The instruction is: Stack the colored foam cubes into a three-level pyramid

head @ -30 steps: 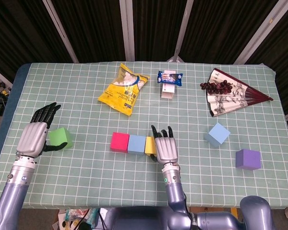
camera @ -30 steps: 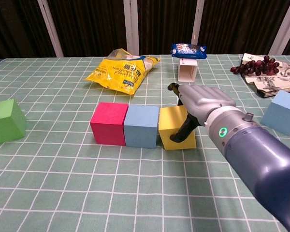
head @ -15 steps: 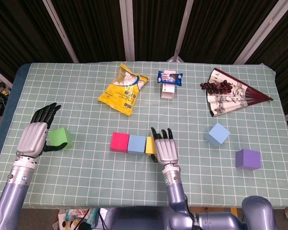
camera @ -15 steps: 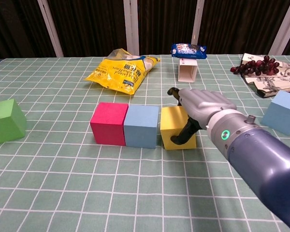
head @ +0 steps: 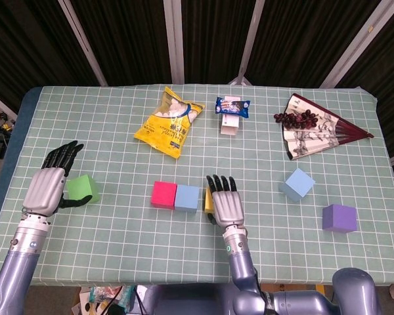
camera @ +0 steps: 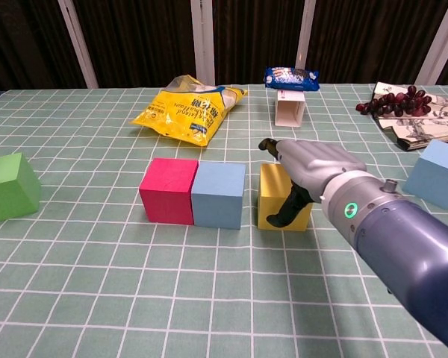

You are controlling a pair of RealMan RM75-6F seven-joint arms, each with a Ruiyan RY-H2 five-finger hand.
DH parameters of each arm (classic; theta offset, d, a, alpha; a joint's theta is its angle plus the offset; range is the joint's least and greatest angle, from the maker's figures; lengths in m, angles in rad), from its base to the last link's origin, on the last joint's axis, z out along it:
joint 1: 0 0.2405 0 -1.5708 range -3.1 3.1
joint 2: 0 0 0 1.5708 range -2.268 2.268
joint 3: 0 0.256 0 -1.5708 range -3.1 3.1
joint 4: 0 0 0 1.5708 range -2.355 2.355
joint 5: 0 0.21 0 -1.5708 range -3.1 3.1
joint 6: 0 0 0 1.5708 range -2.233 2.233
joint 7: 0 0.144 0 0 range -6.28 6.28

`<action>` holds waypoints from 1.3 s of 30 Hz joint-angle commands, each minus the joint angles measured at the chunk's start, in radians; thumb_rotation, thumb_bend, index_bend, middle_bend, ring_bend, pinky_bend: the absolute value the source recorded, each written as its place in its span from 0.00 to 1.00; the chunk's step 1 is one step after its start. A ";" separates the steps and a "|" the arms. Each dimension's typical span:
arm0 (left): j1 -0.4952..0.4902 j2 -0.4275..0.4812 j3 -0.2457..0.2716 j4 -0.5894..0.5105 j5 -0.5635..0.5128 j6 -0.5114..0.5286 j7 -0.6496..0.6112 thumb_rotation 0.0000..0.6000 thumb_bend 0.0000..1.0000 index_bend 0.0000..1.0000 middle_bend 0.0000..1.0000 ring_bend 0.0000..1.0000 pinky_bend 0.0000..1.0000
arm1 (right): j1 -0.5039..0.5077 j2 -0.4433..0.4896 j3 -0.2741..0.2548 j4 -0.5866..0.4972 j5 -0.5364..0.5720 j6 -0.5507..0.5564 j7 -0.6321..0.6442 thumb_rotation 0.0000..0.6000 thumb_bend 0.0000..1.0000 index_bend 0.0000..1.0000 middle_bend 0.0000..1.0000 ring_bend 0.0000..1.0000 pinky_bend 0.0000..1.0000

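A red cube (head: 164, 195) and a light blue cube (head: 188, 197) sit side by side at the table's middle. Just right of them my right hand (head: 226, 203) grips a yellow cube (camera: 271, 188), fingers at its far side and thumb on its front; a narrow gap separates it from the blue cube (camera: 219, 195). The yellow cube stands slightly turned. At the left, a green cube (head: 82, 189) rests beside my left hand (head: 49, 186), whose fingers are spread with nothing in them. A second light blue cube (head: 297, 184) and a purple cube (head: 339, 218) lie to the right.
A yellow snack bag (head: 171, 121), a blue cookie pack (head: 232, 107) on a white box, and a paper fan (head: 315, 134) with dark grapes (head: 297, 119) lie along the far half of the table.
The right hand has shifted the yellow cube a little to the right and turned it, opening a gap from the blue cube. The left hand has not moved.
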 commanded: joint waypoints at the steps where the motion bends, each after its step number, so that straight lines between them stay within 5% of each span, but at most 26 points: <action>1: 0.000 0.000 0.000 0.000 0.000 0.000 0.000 1.00 0.11 0.00 0.00 0.00 0.00 | -0.001 0.001 -0.003 -0.005 0.002 0.002 -0.002 1.00 0.28 0.00 0.07 0.00 0.00; 17: 0.003 0.001 0.005 -0.003 0.014 0.009 0.008 1.00 0.11 0.00 0.00 0.00 0.00 | -0.058 0.119 -0.081 -0.170 -0.036 0.084 -0.040 1.00 0.24 0.00 0.00 0.00 0.00; 29: 0.004 -0.009 0.025 -0.001 0.040 0.013 0.049 1.00 0.11 0.00 0.00 0.00 0.00 | -0.202 0.423 -0.187 -0.335 -0.160 0.155 0.087 1.00 0.24 0.00 0.00 0.00 0.00; 39: -0.013 -0.035 0.037 0.039 0.034 -0.017 0.079 1.00 0.11 0.00 0.00 0.00 0.00 | -0.319 0.669 -0.251 -0.300 -0.298 0.143 0.322 1.00 0.24 0.00 0.00 0.00 0.00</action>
